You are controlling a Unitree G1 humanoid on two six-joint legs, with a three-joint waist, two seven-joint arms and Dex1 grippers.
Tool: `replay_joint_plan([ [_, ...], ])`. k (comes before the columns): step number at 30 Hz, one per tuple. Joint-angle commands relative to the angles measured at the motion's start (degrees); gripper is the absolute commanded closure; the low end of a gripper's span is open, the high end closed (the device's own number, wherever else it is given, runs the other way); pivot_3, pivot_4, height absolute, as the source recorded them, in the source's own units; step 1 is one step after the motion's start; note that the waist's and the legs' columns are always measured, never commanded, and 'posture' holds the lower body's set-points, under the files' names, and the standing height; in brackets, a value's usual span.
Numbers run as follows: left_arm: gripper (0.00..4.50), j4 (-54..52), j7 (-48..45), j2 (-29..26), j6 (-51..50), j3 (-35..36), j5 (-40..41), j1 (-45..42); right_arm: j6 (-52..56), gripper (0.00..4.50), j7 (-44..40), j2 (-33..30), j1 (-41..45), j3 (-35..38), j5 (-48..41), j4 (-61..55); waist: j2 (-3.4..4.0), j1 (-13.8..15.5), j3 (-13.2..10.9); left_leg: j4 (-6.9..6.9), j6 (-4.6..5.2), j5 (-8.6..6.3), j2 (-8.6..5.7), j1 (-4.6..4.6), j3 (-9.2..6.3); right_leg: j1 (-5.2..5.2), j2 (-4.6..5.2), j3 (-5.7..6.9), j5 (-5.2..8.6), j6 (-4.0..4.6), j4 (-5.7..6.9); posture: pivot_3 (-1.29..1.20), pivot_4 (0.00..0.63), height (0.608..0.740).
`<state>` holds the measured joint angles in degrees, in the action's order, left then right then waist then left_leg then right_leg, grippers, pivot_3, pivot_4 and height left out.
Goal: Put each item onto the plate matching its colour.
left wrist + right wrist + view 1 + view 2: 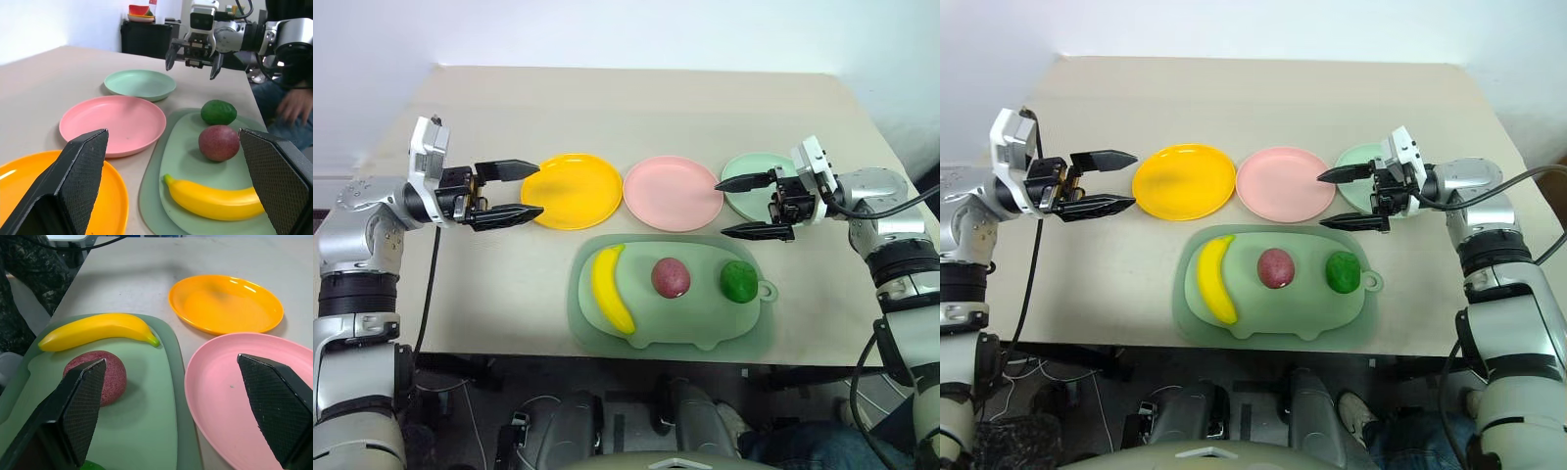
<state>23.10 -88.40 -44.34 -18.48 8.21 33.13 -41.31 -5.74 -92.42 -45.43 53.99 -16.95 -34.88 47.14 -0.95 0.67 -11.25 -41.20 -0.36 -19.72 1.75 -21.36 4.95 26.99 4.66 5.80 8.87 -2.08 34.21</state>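
Banana first, lying on the pig-shaped mat, below and inward of my left gripper, which hangs with its jaws spread wide and empty beside the orange-yellow plate. I judge the banana light, stiff and smooth; its curve could roll under the fingers, so I would pinch it across the thick middle rather than at either tapered end.

Next along the mat sits the red-purple fruit, nearer my right gripper than my left. Its skin looks rough, so it should grip well, but it is round: I would close across its widest part.

The green lime-like fruit lies just below my right gripper, whose jaws also stand wide with nothing between them, hovering over the near edge of the mint green plate. It is probably light and hard too, and I would take it the same way.

All three plates hold nothing: orange-yellow, then the pink plate, then mint green. The mat carries all three fruits, well apart from one another.
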Motion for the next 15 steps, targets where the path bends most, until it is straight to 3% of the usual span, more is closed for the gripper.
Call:
replay_joint_plan([
  [1, 0.04, -1.37, -0.19, -1.13, 0.48, 1.66, 0.32, -1.21, -0.86, 0.00, -0.08, 0.02, 2.01, 1.37, -0.36, 0.36, 0.00, -0.03, 0.00, 0.00, 0.00, 0.00, 0.00, 0.00, 0.00, 0.00, 0.00, 0.00, 0.00, 0.00, 0.00, 0.00, 0.150, 0.740],
  [15, 0.04, -2.13, 0.03, -1.30, 0.27, 1.90, 0.55, -0.62, 3.54, 0.00, -0.08, 3.03, 7.35, 5.50, 4.57, 7.55, 0.00, -0.16, 0.00, 0.02, 0.00, 0.00, 0.00, 0.00, 0.00, 0.00, -0.01, 0.00, 0.00, 0.00, 0.01, 0.00, 0.150, 0.740],
])
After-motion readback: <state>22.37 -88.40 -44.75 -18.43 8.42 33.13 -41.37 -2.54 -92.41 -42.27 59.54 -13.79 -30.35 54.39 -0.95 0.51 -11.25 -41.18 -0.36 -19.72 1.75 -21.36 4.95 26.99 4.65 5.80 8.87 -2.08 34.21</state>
